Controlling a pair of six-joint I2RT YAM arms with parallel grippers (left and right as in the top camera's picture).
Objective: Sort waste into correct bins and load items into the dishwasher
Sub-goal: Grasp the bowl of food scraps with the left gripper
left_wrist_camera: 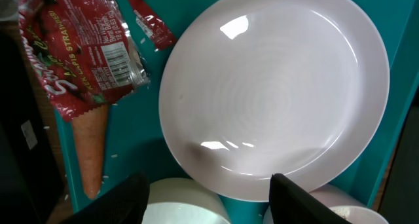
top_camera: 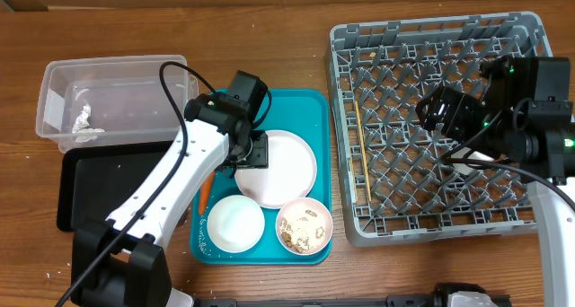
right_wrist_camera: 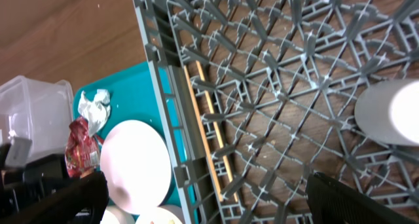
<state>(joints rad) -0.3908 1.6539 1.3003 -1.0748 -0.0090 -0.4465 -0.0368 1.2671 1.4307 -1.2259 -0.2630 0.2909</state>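
A white plate point(top_camera: 278, 168) lies on the teal tray point(top_camera: 305, 105), with an empty white bowl point(top_camera: 236, 223) and a bowl with food scraps point(top_camera: 304, 227) in front of it. My left gripper point(top_camera: 254, 151) hangs open and empty over the plate's left edge. In the left wrist view its jaws point(left_wrist_camera: 209, 204) straddle the plate point(left_wrist_camera: 275, 86) rim and the white bowl point(left_wrist_camera: 183, 201). A red wrapper point(left_wrist_camera: 78, 47), a red sachet point(left_wrist_camera: 152, 24) and a carrot point(left_wrist_camera: 90, 145) lie to the left. My right gripper point(top_camera: 446, 111) is open and empty over the grey dish rack point(top_camera: 431, 38), near a white cup point(right_wrist_camera: 393, 112).
A clear plastic bin point(top_camera: 108, 96) holding a crumpled tissue stands at the back left, with a black tray point(top_camera: 90, 177) in front of it. Wooden chopsticks point(top_camera: 360, 141) lie in the rack's left side. A crumpled tissue point(right_wrist_camera: 93, 106) sits on the teal tray's far end.
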